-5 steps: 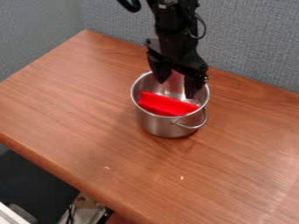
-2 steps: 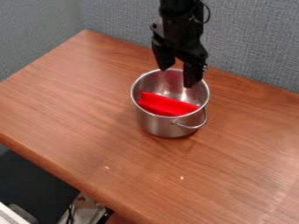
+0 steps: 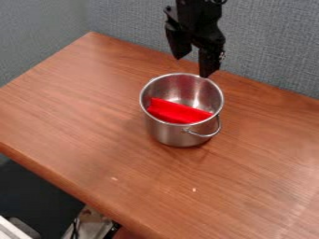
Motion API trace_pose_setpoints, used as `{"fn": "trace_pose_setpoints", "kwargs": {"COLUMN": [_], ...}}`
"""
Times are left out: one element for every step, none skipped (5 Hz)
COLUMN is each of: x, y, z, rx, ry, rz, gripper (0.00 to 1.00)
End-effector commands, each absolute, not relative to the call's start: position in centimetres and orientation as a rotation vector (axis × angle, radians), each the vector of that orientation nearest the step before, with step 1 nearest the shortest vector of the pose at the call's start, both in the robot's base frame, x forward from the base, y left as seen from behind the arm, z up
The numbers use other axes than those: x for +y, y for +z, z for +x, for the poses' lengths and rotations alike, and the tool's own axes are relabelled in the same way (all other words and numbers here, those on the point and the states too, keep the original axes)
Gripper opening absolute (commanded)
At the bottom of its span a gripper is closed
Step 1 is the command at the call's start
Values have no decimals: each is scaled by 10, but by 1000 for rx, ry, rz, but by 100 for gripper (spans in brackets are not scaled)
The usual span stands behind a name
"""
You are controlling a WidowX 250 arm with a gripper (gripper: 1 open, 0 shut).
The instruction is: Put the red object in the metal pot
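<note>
I've got the gripper (image 3: 196, 51) hanging above the far rim of the metal pot (image 3: 185, 129), jaws spread apart with nothing between them, and there's clear air between the fingertips and the rim. The red object (image 3: 176, 112) lies inside the pot, slanted across its floor. The pot sits near the middle of the wooden table (image 3: 75, 103), well back from the near edge and corners: one pot, one red piece, one arm.
</note>
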State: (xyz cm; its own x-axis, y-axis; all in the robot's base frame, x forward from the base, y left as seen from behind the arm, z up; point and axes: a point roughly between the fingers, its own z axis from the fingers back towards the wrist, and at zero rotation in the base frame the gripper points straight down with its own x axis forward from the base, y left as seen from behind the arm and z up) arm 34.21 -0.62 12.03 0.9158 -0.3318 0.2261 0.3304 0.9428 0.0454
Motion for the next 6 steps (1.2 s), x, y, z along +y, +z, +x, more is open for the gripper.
{"fn": "trace_pose_setpoints", "kwargs": {"x": [4,13,28,57,69,52], "y": [157,184,190,180,169,168], "z": [338,331,319,306,295,295], "rx": [-295,-313,-314,-319,-327,-266], "ry": [-362,-409,-432,-309,-245,-299], "rz": [-6,-30,-55,-27,-12,-17], "gripper": [100,100,100,100,100,100]}}
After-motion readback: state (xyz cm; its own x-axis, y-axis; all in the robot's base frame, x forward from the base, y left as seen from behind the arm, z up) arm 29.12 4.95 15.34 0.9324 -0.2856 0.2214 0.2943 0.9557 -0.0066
